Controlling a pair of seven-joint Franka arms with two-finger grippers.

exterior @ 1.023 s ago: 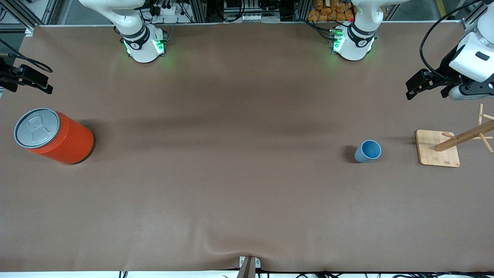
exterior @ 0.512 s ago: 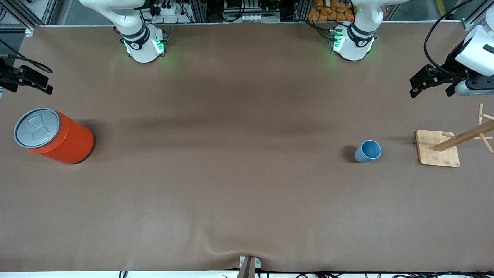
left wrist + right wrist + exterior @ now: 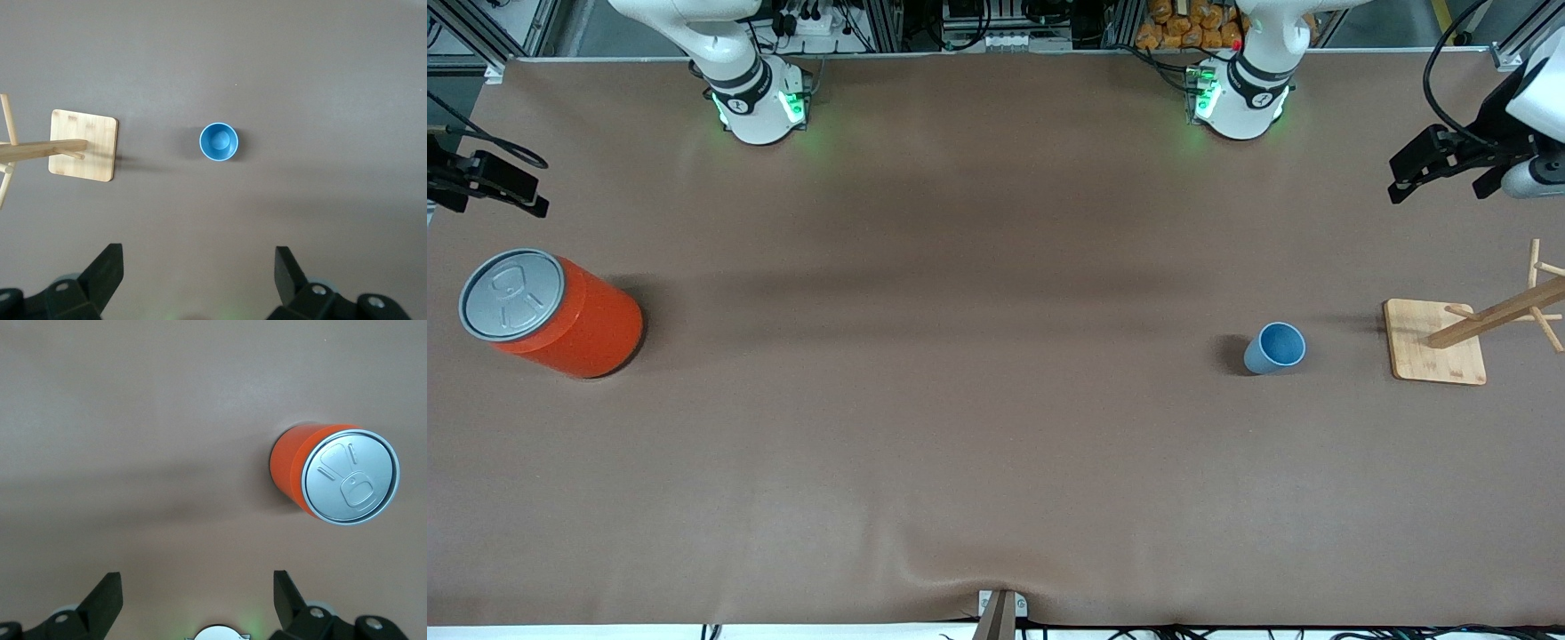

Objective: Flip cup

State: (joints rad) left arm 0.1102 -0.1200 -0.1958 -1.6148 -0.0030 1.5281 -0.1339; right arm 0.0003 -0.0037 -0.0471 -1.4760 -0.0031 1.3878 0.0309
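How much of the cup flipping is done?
The small light-blue plastic cup already stands mouth up beside the wooden peg rack, so the flip looks done. Nothing is in hand: the left gripper is open high over the cup, and the right gripper waits open above the table near the orange can.

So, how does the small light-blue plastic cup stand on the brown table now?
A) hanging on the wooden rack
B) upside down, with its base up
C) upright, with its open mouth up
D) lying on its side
C: the small light-blue plastic cup stands on the brown table and its hollow inside shows from above in the left wrist view.
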